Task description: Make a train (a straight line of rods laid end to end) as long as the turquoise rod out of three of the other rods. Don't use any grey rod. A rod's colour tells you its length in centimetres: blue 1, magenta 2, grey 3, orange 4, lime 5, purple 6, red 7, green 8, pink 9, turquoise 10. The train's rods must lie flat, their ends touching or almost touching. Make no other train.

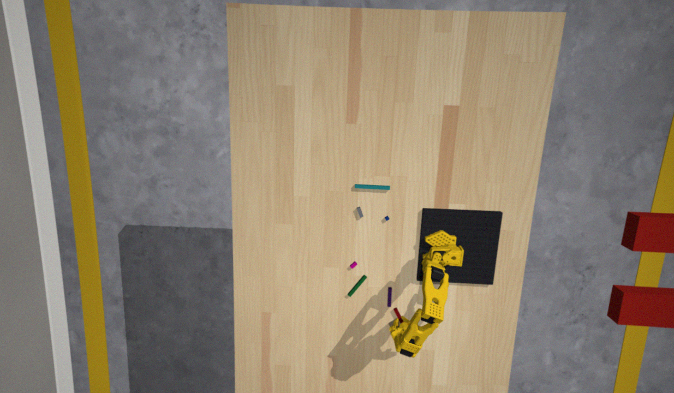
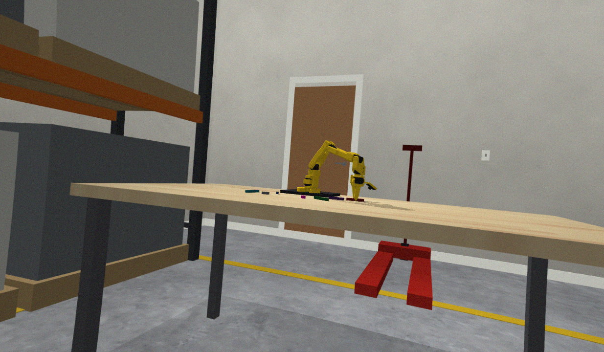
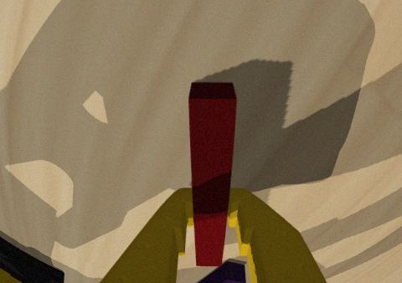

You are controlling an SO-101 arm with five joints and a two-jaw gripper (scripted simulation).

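Observation:
My gripper (image 1: 397,320) is shut on the red rod (image 1: 398,314), which lies flat on the table near its front. In the wrist view the red rod (image 3: 211,166) runs straight out from between the yellow fingers. The purple rod (image 1: 389,296) lies just short of it. The green rod (image 1: 357,285) and the magenta rod (image 1: 353,265) lie to the left. The blue rod (image 1: 386,218), the grey rod (image 1: 359,212) and the turquoise rod (image 1: 371,186) lie farther back. In the exterior view the gripper (image 2: 355,196) points down at the table.
The arm's black base plate (image 1: 460,245) sits to the right of the rods. A red pallet jack (image 2: 397,267) stands on the floor beyond the table's right side.

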